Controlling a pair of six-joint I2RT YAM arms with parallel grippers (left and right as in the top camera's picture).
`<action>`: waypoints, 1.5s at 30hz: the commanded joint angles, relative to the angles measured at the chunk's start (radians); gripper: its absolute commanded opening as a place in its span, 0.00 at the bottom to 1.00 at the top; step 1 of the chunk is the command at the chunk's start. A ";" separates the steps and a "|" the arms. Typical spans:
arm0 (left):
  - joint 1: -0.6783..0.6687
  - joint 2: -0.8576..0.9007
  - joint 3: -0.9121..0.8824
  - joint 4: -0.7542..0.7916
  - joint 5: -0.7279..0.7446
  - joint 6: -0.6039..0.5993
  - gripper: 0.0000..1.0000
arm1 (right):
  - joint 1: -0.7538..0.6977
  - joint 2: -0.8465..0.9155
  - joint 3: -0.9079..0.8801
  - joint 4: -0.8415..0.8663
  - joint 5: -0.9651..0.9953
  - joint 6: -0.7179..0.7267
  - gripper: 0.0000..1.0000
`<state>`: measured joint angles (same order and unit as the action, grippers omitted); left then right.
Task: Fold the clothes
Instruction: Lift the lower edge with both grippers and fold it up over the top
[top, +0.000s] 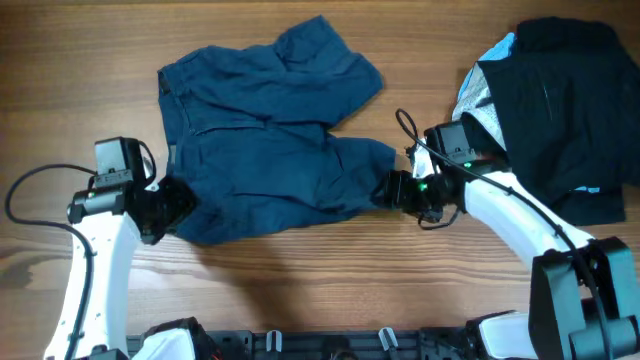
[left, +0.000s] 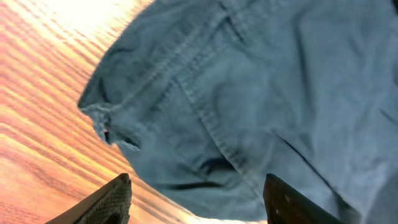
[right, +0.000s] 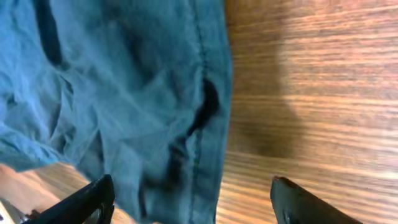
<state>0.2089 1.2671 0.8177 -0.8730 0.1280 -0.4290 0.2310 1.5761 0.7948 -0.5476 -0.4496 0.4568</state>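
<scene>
Blue shorts (top: 270, 130) lie spread and wrinkled mid-way across the wooden table (top: 60, 60), waistband to the left and legs to the right. One leg points up-right. The other runs right toward the right arm.

Left gripper (top: 176, 205) sits at the shorts' lower-left edge, by the bottom end of the waistband. In the left wrist view its fingers (left: 106, 202) are part open over the wood. The denim edge lies between and ahead of them, with nothing pinched (cannot tell whether the tips touch the cloth). The waistband corner (left: 102, 121) shows just ahead of the left-hand finger, seam stitching running off it across the fabric.

Right gripper (top: 397, 188) is at the end of the lower leg. In the right wrist view its fingers (right: 81, 202) are spread wide. The leg hem (right: 208, 93) runs down between them, with fabric on one side and bare wood on the other. It is not closed on the cloth.

Black garment (top: 560, 110) is heaped at the table's top-right corner, apart from the shorts, and the right arm crosses in front of it. A light patterned cloth (top: 480, 90) peeks out at its left edge. A thin black cable (top: 405, 125) loops up off the right wrist.
</scene>
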 joint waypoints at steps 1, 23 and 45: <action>-0.006 -0.008 -0.053 0.038 -0.043 -0.031 0.68 | 0.005 -0.013 -0.059 0.064 -0.028 0.041 0.80; -0.006 0.102 -0.210 0.292 -0.040 -0.113 0.49 | 0.108 0.084 -0.084 0.323 0.045 0.130 0.52; -0.137 0.142 -0.210 0.120 -0.122 -1.088 0.04 | 0.249 0.084 -0.006 0.299 0.460 0.634 0.04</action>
<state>0.1055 1.3968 0.6178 -0.7380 0.0116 -1.3510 0.4782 1.6402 0.7425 -0.2428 -0.0162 1.1069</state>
